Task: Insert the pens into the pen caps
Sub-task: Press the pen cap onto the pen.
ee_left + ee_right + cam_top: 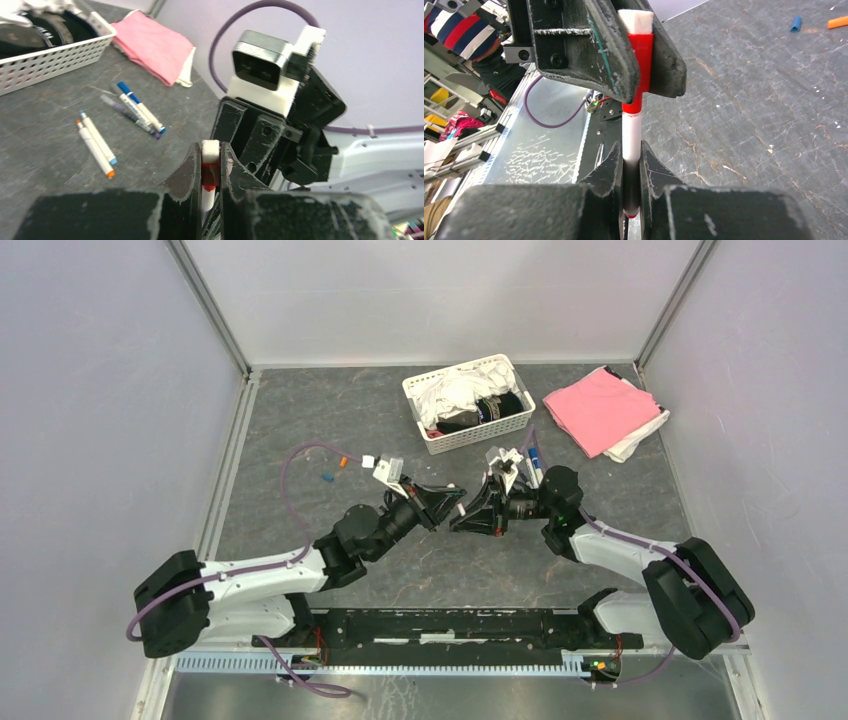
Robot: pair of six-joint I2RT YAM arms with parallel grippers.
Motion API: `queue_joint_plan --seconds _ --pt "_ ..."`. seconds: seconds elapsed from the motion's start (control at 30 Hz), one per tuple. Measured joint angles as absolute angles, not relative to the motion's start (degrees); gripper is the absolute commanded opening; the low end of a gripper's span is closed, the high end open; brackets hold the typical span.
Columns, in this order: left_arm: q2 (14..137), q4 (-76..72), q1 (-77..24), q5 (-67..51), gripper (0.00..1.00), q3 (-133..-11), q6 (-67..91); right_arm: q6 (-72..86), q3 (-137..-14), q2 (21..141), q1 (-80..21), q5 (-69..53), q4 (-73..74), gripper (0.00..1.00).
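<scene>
Your left tool (210, 162) pinches red plastic cap (641, 55); your right tool (631, 162) pinches slim white pen barrel (631, 132), tip in cap, above grey bench (330, 410). Behind, white lattice basket (478, 433) holds white cloth (455, 395), dark garment (492, 410).

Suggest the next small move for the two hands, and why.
Probably push the hands a little toward each other along the pen's length to seat the cap. The left hand is shut on the red cap, the right hand on the pen, and both are in line. I cannot tell if the cap is fully on.
</scene>
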State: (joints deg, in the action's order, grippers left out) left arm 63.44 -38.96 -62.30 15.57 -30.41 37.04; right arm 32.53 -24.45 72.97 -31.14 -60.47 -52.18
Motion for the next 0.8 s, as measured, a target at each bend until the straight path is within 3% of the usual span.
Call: queue_joint_plan --seconds 0.27,0.43,0.53,0.73,0.8 --pt "67.4 -55.0 -61.5 9.7 0.02 -24.0 39.8 35.2 -23.1 72.8 -30.2 -64.7 -53.4 0.00" --pt "67.7 -40.2 -66.7 24.2 0.02 -29.1 45.2 26.9 -23.4 70.3 -29.7 -61.4 -40.8 0.00" --pt "69.8 -38.9 -70.0 31.7 0.02 -30.2 46.0 25.4 -23.4 70.1 -29.4 -61.6 -37.9 0.00" --pt "76.2 -67.7 -70.9 28.6 0.02 -19.8 46.4 26.4 -22.5 69.6 -29.3 -65.0 -37.1 0.00" --pt "77.6 -70.5 -71.5 28.1 0.02 -19.5 46.2 29.1 -21.5 69.6 -29.2 -66.5 -40.1 0.00"
